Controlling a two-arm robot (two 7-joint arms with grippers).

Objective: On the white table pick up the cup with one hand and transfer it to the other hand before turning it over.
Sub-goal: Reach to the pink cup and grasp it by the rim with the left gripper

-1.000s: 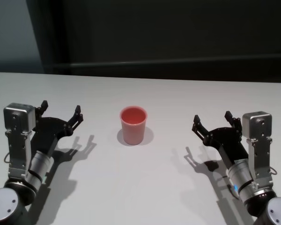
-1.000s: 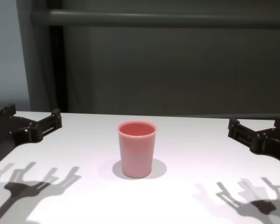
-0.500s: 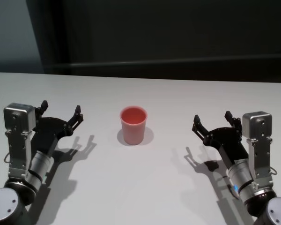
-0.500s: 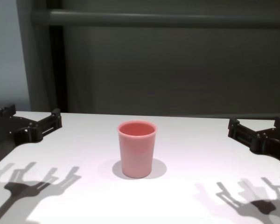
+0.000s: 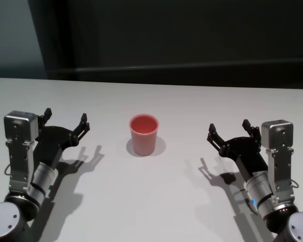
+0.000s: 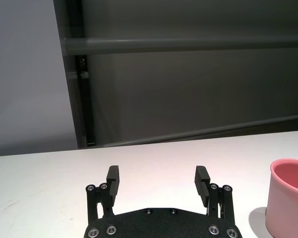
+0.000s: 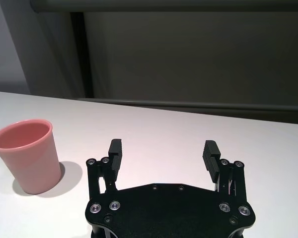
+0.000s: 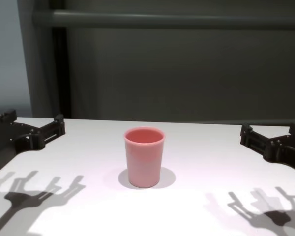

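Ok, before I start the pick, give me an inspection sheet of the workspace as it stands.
Surface: white table, matte, bare around the cup.
Job's things: cup, pink, upright, mouth up, standing between the two arms, untouched.
Clutter: nothing seen.
Grippers: left gripper open, above the table left of the cup; right gripper open, to its right. Neither touches it.
Cables: nothing seen.
Surroundings: dark wall panel with a horizontal bar behind the table.

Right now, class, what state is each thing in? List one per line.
Cup: upright, mouth up, empty, untouched on the table.
Left gripper: open, left of the cup, holding nothing.
Right gripper: open, right of the cup, holding nothing.
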